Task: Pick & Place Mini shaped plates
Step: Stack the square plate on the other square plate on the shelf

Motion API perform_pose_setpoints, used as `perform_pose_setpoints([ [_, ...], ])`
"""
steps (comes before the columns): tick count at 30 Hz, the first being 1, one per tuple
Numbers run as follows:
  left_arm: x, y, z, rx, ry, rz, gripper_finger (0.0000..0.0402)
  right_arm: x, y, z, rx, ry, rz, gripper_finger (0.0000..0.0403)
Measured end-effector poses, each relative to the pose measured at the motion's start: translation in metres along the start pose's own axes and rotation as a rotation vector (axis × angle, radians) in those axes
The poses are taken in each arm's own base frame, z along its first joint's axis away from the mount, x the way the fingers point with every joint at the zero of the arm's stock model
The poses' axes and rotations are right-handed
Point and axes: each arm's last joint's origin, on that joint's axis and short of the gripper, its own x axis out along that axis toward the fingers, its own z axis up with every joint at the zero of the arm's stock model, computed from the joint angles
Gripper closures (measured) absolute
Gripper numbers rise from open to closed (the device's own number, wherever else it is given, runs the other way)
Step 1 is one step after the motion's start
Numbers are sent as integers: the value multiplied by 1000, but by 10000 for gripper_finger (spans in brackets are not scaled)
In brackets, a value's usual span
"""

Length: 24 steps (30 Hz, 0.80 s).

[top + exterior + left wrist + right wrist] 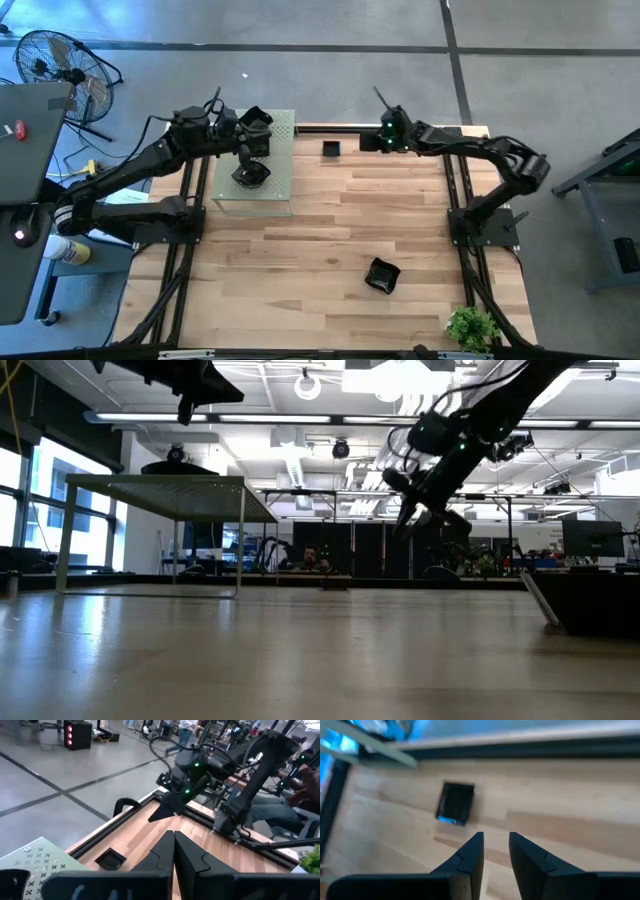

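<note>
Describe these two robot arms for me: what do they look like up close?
Both arms are dark, jointed and slim, with black cables looped along them. The right gripper ends in two flat, angular black fingers that taper to wedge tips; the left gripper has the same pair. Small green lights glow on the right arm's wrist.

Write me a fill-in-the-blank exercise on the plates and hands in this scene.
1. The small square plate lies on the table, beside the ____ hand.
2. The left hand has its fingers ____.
3. The plates on the green board sit beneath the ____ hand.
4. The plant stands at the table's ____.

Missing words: right; shut; left; corner
</note>
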Motion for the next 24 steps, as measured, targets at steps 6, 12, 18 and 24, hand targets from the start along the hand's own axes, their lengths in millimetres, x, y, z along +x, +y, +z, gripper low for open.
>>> perform_pose_setpoints([
  [6,0,1,-3,11,27,6,401,25,2,0,7,73,-7,292],
  [12,0,1,-3,-19,32,5,401,26,4,9,0,38,-22,254],
  [18,0,1,-3,-46,34,7,401,48,-6,10,-8,32,-44,230],
  [24,0,1,-3,-46,34,7,401,74,-5,1,13,39,19,242],
])
